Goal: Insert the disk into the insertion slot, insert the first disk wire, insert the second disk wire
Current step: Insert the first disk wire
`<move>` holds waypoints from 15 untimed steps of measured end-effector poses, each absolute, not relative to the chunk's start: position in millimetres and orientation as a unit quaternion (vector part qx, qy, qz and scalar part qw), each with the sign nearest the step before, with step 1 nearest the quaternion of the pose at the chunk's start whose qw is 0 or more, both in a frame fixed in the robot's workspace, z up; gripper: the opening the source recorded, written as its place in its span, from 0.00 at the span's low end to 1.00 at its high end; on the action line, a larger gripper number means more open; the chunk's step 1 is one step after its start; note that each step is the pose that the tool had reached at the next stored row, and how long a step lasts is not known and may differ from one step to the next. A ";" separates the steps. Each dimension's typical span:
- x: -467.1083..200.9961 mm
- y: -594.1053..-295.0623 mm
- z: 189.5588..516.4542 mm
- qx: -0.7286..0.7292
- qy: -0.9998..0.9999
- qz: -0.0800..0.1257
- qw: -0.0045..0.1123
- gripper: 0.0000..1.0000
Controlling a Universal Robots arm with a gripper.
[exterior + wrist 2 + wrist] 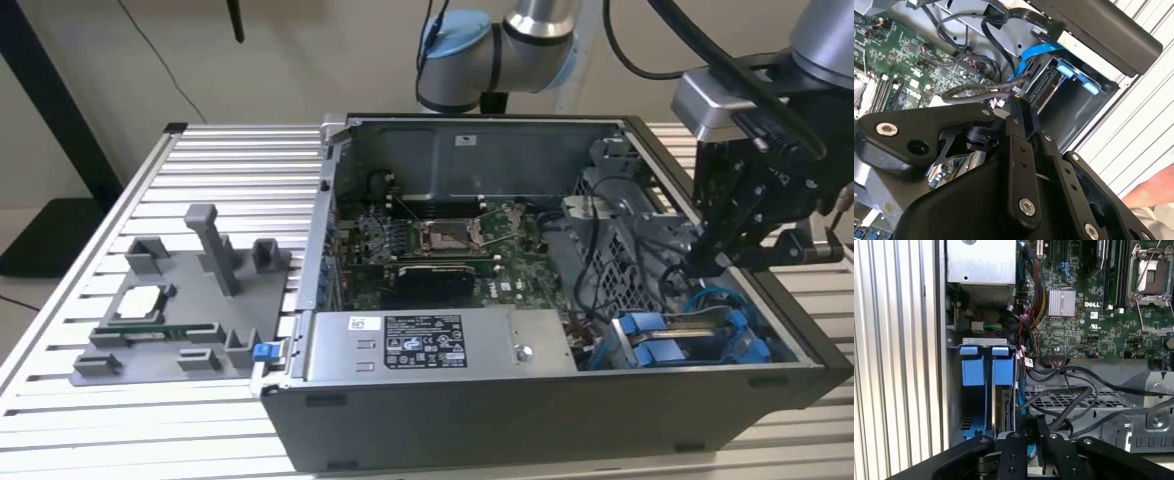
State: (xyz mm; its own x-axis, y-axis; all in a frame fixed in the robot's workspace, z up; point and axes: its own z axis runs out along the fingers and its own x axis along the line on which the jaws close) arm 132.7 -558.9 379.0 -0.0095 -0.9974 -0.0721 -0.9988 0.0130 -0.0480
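Your gripper (pixel 721 262) hung just above the slot (pixel 985 342); whether it gripped anything, I could not tell. The disk (pixel 1003 372) seemingly sat in that slot, right beneath it, cables (pixel 1074 400) crowding one side, the case wall (pixel 942 390) close on the other.

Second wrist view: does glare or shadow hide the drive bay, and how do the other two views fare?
In the second wrist view the ribbed table is washed bright, while the insertion slot sits in shadow beyond the dark gripper; in the first wrist view the silver box catches mild glare, but the blue tabs read clearly; the exterior view is evenly lit, though the computer case is dimmer inside.
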 end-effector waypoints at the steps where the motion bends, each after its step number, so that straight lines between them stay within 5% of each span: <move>1: 134.0 -558.8 378.5 -0.702 0.710 0.009 0.041 0.00; 15: 146.4 -559.7 367.2 -0.702 0.711 0.019 0.025 0.00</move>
State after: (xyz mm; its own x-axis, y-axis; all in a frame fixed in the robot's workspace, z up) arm 146.4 -559.7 367.2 -0.0129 -0.9980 -0.0619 -0.9999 0.0134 -0.0085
